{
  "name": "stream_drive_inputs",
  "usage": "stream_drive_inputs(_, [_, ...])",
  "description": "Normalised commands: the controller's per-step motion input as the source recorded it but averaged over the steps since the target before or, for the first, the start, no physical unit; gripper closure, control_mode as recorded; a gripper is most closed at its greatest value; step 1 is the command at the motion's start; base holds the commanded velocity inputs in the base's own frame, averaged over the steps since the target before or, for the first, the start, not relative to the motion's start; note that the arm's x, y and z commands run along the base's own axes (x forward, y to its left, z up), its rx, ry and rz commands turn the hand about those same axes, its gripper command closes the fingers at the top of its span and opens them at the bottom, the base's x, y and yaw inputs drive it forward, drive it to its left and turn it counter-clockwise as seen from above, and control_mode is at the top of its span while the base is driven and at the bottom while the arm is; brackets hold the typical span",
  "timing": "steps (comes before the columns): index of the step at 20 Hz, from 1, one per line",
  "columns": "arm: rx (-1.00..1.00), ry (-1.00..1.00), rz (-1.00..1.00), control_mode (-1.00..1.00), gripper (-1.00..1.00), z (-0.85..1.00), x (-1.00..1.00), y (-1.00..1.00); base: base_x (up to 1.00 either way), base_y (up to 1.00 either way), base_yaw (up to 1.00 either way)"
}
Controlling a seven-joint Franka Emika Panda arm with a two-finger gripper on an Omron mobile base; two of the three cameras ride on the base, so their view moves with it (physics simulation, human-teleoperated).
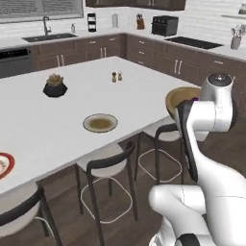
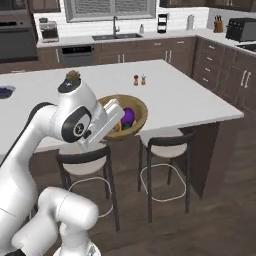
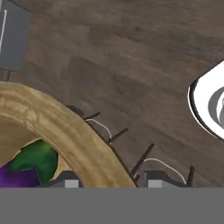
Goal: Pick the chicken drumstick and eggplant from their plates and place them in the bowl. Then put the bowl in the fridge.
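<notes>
- Fingertips of the gripper (image 3: 107, 181) straddle the rim of the wooden bowl (image 3: 65, 131), one inside and one outside, clamped on it; the bowl hangs off the island counter's (image 2: 190, 100) edge, over the dark plank floor (image 3: 131, 65).
- Step in hand, as I judge it: both foods are loaded, so the bowl is being carried to the fridge.
- Eggplant (image 2: 128, 116) lies inside the bowl, glossy purple with a green cap; a spot of orange-brown beside it may be the chicken drumstick, though I cannot be sure.
- Bowl: wide, round, light-brown wood with a thick smooth rim, held by one edge, so it could tip.
- Next move calls for keeping the bowl level and turning away from the counter.
- On the counter, the grey-green plate (image 1: 100, 123) and the red-rimmed plate (image 1: 5, 164) both look bare; the counter is matte white, with bar stools (image 2: 165, 145) of dark bent frames beneath.
</notes>
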Motion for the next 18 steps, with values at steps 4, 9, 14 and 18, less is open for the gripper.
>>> stream_drive_inputs(4, [0.00,0.00,0.00,1.00,1.00,0.00,0.00,0.00,0.00,-0.61,-0.76])
stream_drive_inputs(9, [0.00,0.00,0.00,1.00,1.00,0.00,0.00,0.00,0.02,-0.58,-0.77])
stream_drive_inputs(14, [0.00,0.00,0.00,1.00,1.00,0.00,0.00,0.00,0.53,-0.30,-0.63])
stream_drive_inputs(18, [0.00,0.00,0.00,1.00,1.00,0.00,0.00,0.00,1.00,0.42,-0.43])
